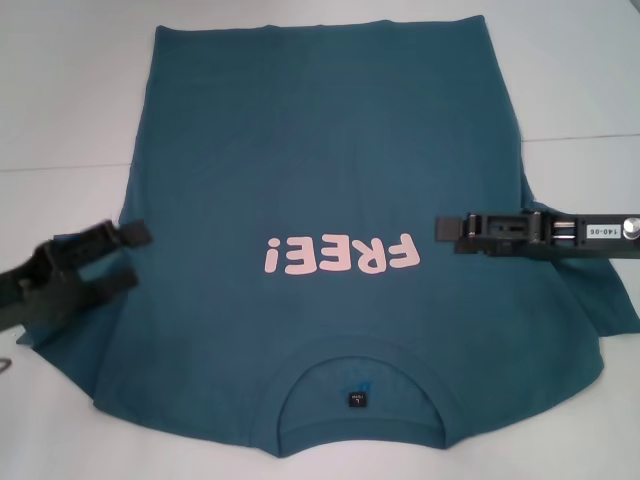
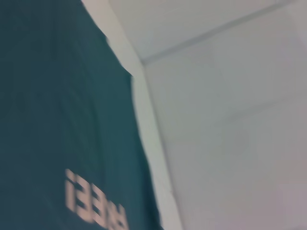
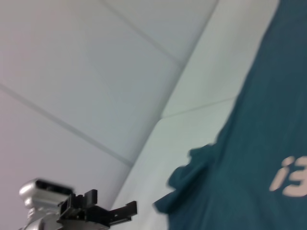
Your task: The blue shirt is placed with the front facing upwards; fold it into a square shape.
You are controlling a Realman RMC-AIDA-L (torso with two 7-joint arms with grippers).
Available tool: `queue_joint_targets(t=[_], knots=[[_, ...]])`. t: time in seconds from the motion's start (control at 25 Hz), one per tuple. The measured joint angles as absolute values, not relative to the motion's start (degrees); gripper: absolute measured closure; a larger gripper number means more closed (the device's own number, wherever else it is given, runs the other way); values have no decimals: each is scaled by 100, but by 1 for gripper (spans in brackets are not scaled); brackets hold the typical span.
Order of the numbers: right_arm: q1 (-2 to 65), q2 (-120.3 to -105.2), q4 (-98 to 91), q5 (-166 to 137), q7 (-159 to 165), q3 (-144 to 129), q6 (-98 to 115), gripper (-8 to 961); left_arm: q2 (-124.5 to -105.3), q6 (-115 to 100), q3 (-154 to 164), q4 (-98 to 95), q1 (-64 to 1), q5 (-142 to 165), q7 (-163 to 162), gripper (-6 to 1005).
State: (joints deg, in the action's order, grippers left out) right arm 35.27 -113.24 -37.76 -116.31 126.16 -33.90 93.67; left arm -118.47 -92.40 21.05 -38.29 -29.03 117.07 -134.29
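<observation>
The blue shirt [image 1: 320,150] lies flat on the white table, front up. Its pink "FREE!" lettering [image 1: 340,257] reads upside down, and the ribbed collar [image 1: 360,360] with a black label [image 1: 356,400] is nearest me. My left gripper [image 1: 130,258] is open over the shirt's left edge, level with the lettering, with nothing between its fingers. My right gripper [image 1: 445,229] reaches in over the shirt's right side, just right of the lettering. The left wrist view shows the shirt [image 2: 57,96] and its side edge. The right wrist view shows the shirt [image 3: 249,158] and the left gripper [image 3: 120,211] far off.
The white table [image 1: 60,100] surrounds the shirt on the left, right and far sides. The right sleeve [image 1: 600,290] lies loosely bunched beyond the right gripper. A small part of my left arm shows at the picture's left edge.
</observation>
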Motion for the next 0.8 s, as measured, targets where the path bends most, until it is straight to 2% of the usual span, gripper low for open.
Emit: queue_joint_targets(t=[0.36,0.6,0.8], knots=[[3492,-11280,-3745,-11660,12587,-3447,9011,41,-11755,-7612,2125,-3870,-2955,11801,-13568,116],[3489,-11261,-3755,-11671,12592,-3460,8991,41,-11656,-6948,2276,-3858,-3277,12579,-12844,124],[3489,-11259,-3732,-11673,12589,-3463,8988,41,-11647,-6542,2449,-3862,-3371,12708,-12587,131]])
